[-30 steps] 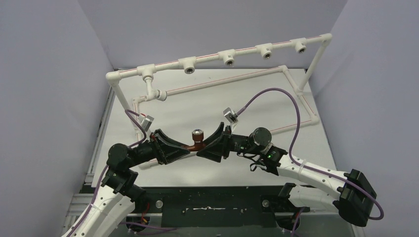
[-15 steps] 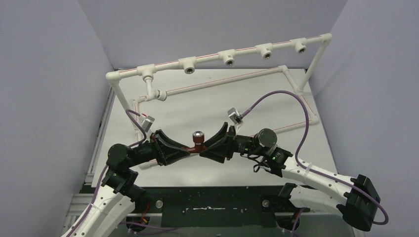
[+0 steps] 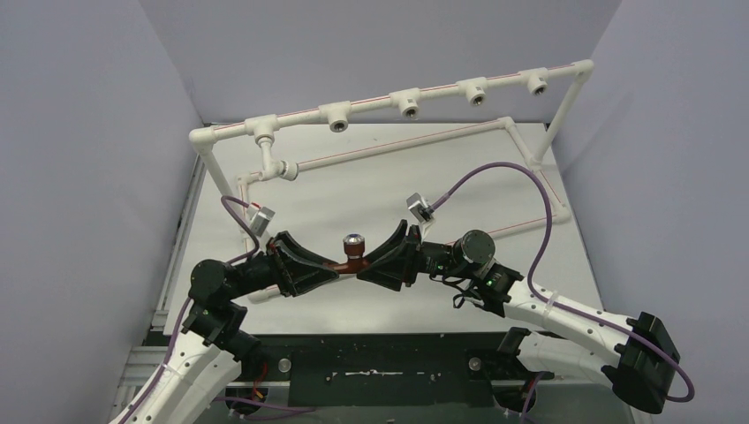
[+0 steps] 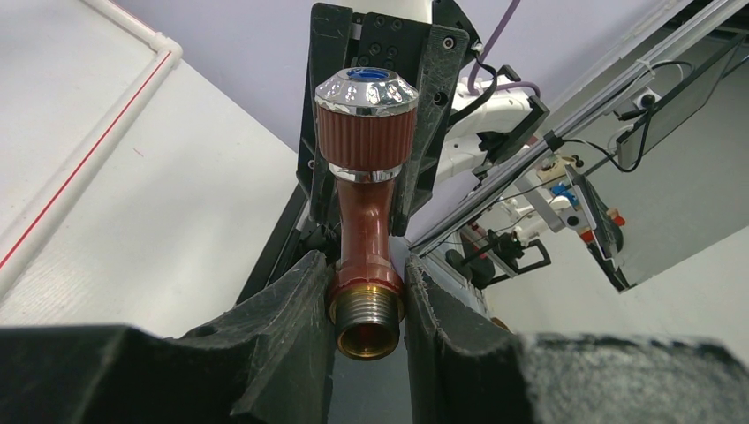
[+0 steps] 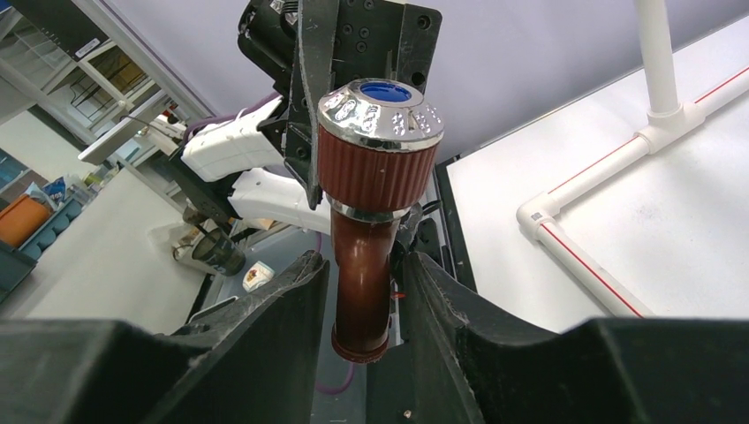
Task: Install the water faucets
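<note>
White pipe frame [image 3: 201, 137] with tee sockets [image 3: 338, 116] standing on pale table [image 3: 371, 185]; lavender walls [image 3: 88, 132].

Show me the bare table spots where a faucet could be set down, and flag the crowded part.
Widest bare patch: the table inside the low pipe loop, behind the faucet. Smaller one: near right corner, beyond the right arm. Crowded: the near middle, where the left gripper and right gripper meet around the faucet.
</note>
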